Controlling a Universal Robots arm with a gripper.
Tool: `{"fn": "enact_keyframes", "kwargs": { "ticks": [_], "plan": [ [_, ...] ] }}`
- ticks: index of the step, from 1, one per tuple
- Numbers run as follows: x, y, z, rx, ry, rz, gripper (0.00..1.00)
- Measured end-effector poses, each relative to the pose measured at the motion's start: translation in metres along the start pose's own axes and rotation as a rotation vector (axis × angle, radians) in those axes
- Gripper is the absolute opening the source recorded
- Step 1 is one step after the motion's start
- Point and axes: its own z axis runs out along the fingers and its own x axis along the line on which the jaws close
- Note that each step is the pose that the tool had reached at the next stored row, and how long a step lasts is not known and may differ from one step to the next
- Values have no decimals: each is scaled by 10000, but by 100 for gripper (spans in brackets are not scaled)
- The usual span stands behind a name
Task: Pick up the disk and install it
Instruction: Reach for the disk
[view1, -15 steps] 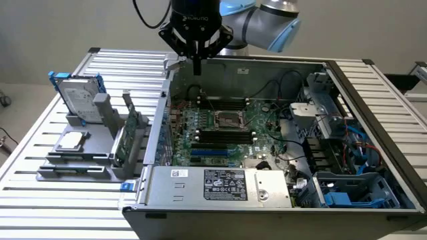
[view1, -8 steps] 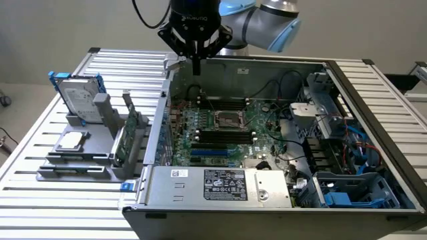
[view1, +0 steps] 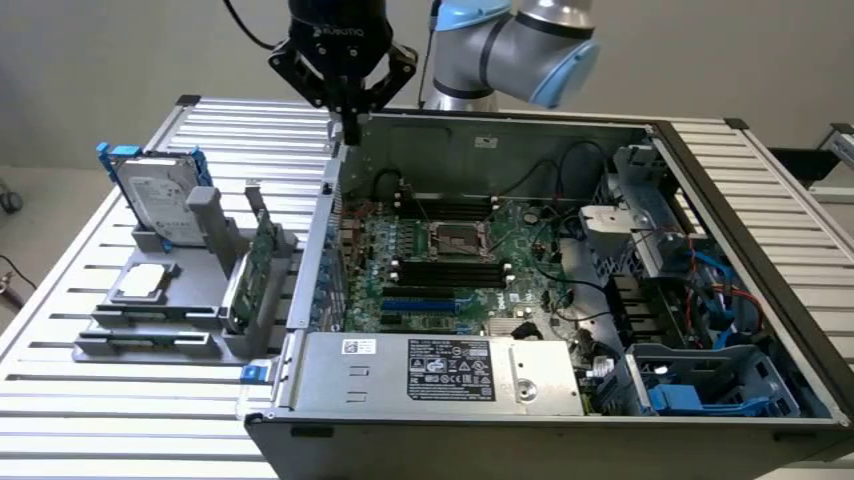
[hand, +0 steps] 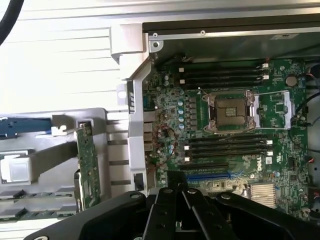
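One pincer (view1: 351, 128), pressed together, hangs above the case rim (view1: 534, 120); disk (view1: 159, 198) stands well apart.

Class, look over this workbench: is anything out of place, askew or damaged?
Nothing looks spilled or broken. The disk stands on edge in the grey stand outside the computer case, slightly tilted. The motherboard's processor socket sits empty, and its cover looks flipped open.

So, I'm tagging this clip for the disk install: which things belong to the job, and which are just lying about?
Job: disk, upright in the grey rack; open computer case; tool, shut and empty, over the case's edge.
Lying about: green circuit card; square silver chip.
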Motion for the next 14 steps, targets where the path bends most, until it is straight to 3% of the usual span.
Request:
{"fn": "enact_keyframes", "kwargs": {
  "ticks": [14],
  "plan": [
    [647,128,-4,0,0,-1,11]
  ]
}}
